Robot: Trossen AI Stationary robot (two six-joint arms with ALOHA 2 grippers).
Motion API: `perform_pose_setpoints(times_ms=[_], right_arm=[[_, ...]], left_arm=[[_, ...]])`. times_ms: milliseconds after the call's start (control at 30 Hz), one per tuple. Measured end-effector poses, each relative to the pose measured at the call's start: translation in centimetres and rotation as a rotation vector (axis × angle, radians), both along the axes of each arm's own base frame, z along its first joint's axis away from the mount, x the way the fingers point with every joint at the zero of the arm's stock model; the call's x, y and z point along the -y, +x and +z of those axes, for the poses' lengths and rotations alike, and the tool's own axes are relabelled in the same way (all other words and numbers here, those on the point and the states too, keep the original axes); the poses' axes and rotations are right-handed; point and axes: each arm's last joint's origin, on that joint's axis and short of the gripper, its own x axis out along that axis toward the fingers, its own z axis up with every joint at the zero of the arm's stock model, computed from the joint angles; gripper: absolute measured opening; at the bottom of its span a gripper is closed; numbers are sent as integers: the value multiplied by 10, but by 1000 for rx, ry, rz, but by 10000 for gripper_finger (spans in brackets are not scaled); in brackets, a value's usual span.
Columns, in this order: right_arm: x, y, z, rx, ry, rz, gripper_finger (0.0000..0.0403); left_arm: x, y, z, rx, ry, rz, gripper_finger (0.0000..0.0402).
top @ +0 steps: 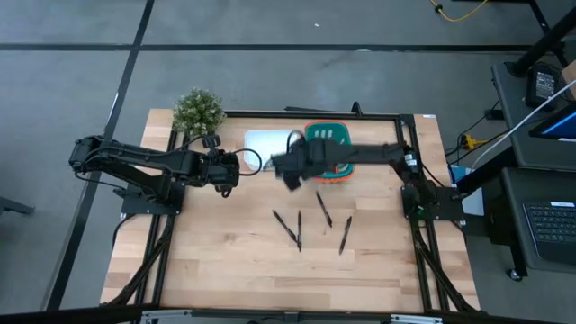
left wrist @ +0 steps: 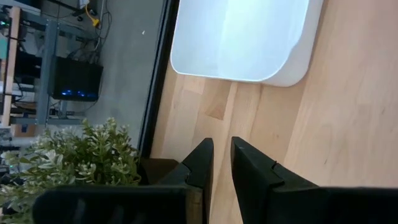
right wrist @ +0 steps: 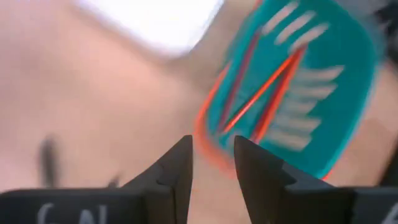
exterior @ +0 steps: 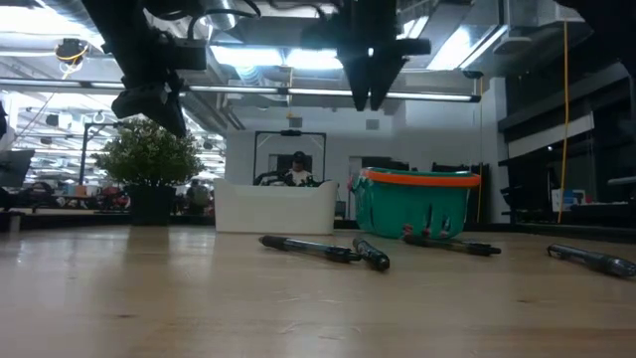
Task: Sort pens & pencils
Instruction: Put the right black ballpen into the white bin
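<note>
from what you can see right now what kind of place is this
Probably a robotics lab or workshop: a wooden table in a black frame on concrete floor, a laptop desk with cables alongside, and bright ceiling strip lights over equipment.

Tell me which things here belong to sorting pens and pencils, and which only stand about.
Belong to the job:
- thin black pens lying on the wooden table
- thin red and orange pencils inside the teal slotted basket
- white rectangular tray, empty

Only standing about:
- small green potted plant
</note>
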Motion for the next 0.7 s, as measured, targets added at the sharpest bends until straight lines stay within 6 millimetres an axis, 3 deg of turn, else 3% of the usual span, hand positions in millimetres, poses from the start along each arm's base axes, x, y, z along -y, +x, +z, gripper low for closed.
perform_pose_setpoints(times_ms=[133, 367, 500, 700], right_arm=[[-54, -4, -14, -22, 109, 23, 119], [-138, -31, -60, -94, 137, -41, 119], [-160, -41, -81, -94, 160, -75, 119], [-172, -52, -95, -139, 197, -148, 120]], left_arm=[[0, -1, 0, -4, -3, 9, 50], [0, -2, -1, -5, -6, 18, 50], [0, -2, -1, 4, -22, 22, 50], [3, -1, -2, 14, -79, 8, 50]])
